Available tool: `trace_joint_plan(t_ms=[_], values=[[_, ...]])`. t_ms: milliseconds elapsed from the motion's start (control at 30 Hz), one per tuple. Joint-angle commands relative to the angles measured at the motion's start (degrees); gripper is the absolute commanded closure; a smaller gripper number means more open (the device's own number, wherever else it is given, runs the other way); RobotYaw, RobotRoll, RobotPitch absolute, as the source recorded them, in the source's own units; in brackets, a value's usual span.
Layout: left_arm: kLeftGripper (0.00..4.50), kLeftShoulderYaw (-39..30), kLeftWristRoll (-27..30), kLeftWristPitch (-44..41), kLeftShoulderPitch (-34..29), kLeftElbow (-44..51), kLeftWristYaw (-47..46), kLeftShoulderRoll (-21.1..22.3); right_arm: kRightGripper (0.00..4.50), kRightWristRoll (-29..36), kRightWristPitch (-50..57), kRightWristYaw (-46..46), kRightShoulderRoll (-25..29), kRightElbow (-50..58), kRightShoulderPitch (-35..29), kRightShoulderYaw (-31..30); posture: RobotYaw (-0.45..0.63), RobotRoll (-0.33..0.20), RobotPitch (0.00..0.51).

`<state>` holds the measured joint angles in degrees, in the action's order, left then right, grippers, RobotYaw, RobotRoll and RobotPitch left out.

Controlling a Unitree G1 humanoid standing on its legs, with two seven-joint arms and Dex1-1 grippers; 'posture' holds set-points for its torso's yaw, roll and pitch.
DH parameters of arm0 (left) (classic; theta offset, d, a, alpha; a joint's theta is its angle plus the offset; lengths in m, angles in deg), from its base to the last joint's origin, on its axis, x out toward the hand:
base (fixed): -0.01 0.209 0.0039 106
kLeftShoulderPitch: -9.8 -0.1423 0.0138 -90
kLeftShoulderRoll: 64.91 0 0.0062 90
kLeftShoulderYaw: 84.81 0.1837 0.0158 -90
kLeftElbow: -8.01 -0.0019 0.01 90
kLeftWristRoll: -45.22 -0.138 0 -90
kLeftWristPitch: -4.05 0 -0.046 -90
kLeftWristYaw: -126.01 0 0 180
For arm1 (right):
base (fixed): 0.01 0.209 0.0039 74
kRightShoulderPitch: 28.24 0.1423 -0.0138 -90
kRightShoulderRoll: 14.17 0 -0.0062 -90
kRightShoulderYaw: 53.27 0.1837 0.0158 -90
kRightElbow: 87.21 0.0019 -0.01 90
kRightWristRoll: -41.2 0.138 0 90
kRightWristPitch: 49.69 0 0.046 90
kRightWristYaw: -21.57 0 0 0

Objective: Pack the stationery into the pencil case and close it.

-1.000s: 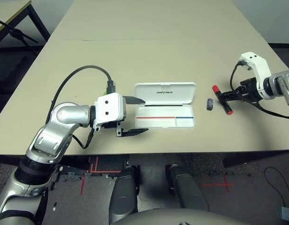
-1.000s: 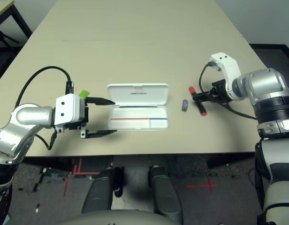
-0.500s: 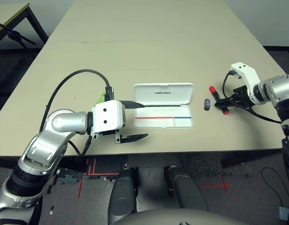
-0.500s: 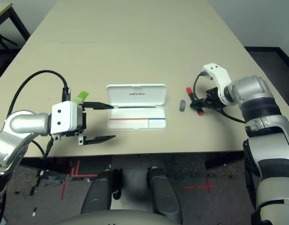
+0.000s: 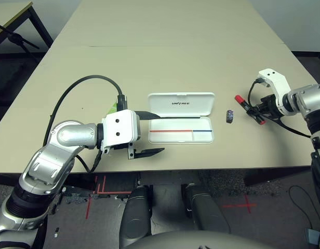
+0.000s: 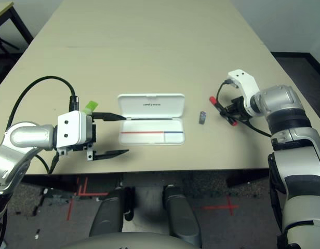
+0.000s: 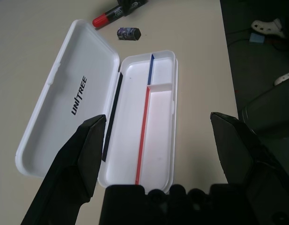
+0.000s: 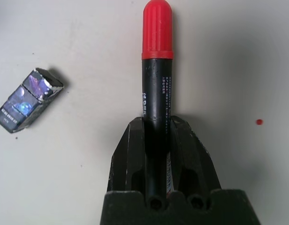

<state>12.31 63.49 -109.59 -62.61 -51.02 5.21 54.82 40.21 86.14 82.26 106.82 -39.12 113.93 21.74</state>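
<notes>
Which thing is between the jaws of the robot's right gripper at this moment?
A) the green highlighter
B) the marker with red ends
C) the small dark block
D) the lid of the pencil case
B: the right gripper's jaws are closed on the black barrel of the marker, its red cap beyond them, while the block lies apart on the table.

A pale beige worktop [image 5: 165,67] is carrying the white pencil case [image 5: 181,130], which is lying open near the close edge, its lettered lid leaning back on the far side. The tiny dark purplish block [image 5: 229,116] is resting just beside the case on the robot's right. The light-green highlighter [image 6: 90,107] is lying on the left, partly hidden. A small red spot [image 8: 259,122] is marking the surface.
</notes>
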Motion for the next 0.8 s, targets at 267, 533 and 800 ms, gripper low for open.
trace_joint_plan(t_ms=[267, 533, 800], values=[[0.0, -0.22, 2.22, -1.83, 0.64, 1.31, 1.86, 1.63, 4.02, -1.72, -15.77, 12.43, 11.32, 11.43, -4.05, -0.63, 0.03, 0.0, 0.14], [0.0, 1.23, 2.54, -2.3, 3.09, -0.56, 2.18, 1.58, 4.02, 3.1, -21.2, 24.8, 14.38, 21.27, -8.48, 1.55, 0.02, 0.0, 0.151], [0.0, 0.39, 3.64, -2.84, 2.71, 0.15, 2.61, 2.49, 4.02, 7.05, -19.14, 30.07, 13.85, 31.27, -8.71, 1.53, 0.02, 0.0, 0.159]])
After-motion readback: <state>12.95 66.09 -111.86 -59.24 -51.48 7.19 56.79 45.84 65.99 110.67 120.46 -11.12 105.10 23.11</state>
